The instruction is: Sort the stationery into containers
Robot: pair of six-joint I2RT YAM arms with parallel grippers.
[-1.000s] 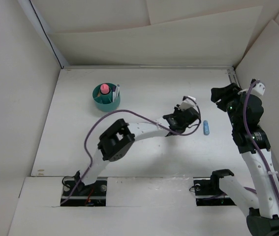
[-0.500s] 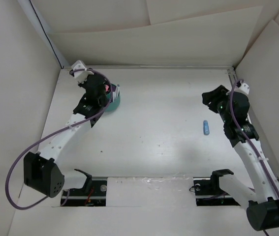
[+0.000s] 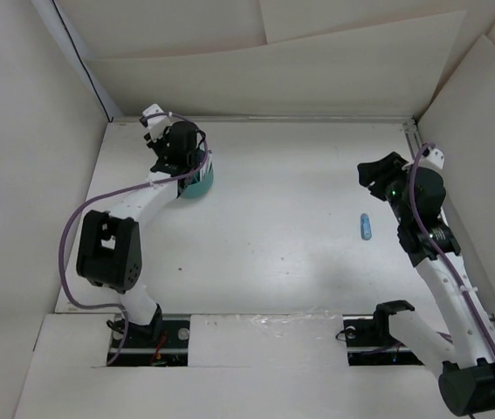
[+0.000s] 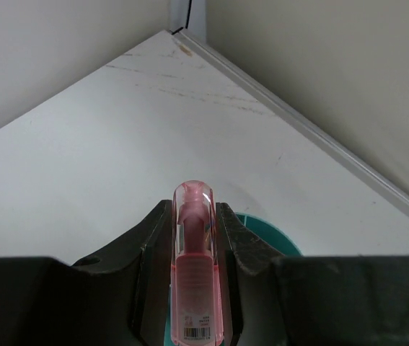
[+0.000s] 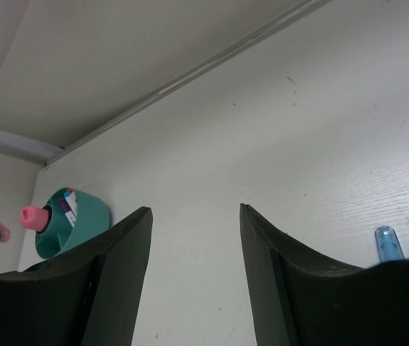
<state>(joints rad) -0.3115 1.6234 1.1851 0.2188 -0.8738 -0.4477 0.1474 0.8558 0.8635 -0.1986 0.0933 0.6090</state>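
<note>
The left pincer [image 4: 195, 216] is pinching a stubby pink piece [image 4: 195, 295] between its two dark fingers. The piece's rounded clear cap pokes out just past the fingertips. Beneath those tips and slightly to their right lies the rim of the teal cup [image 4: 269, 234] (only a sliver of it shows in the wrist view). Inside the cup stand a pink-topped piece [image 5: 32, 216] and a white pen [image 5: 67, 207]. The right pincer [image 5: 193, 216] hangs spread wide with nothing between its fingers, well apart from the cup. The blue piece [image 5: 386, 244] lies flat on the white table [image 3: 273, 227], near the right pincer but outside its fingers and untouched.
</note>
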